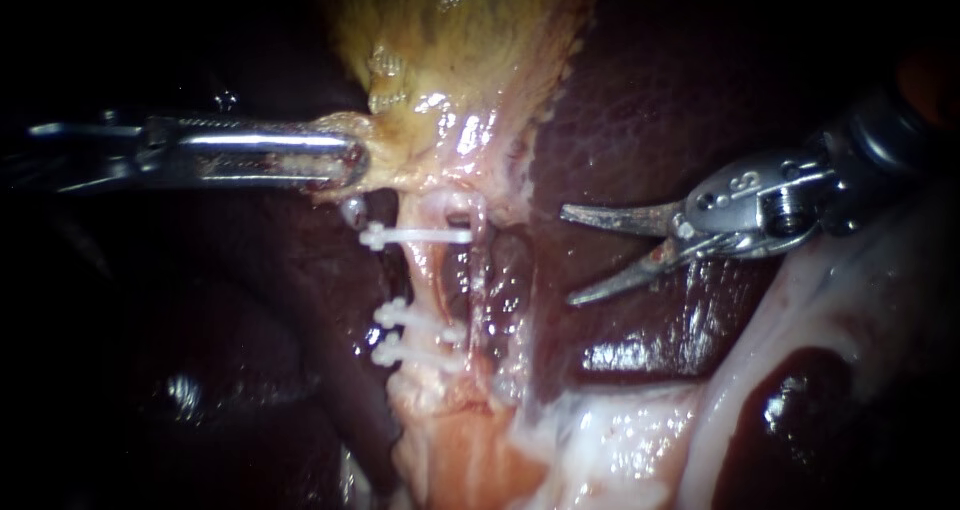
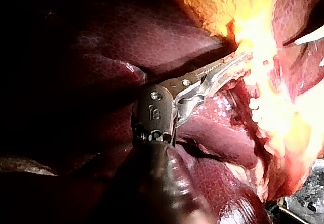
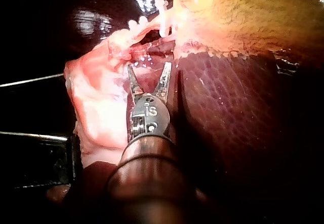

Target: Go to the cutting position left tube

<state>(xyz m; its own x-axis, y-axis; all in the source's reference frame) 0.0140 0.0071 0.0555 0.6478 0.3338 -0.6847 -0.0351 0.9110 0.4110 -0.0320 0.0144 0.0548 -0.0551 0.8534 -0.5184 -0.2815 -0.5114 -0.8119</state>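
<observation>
Steel blades of your right instrument (image 1: 570,255) stand wide apart over the liver (image 1: 620,120), holding nothing, near but clear of the left tube (image 1: 425,280). Your left instrument (image 1: 340,160) grips the gallbladder (image 1: 450,40) edge.

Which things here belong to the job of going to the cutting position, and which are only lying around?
Belong to the job: right instrument, blades open; the clipped tube; its three clips; left instrument, holding the gallbladder.
Only around: the liver; pale tissue below the right instrument.
</observation>
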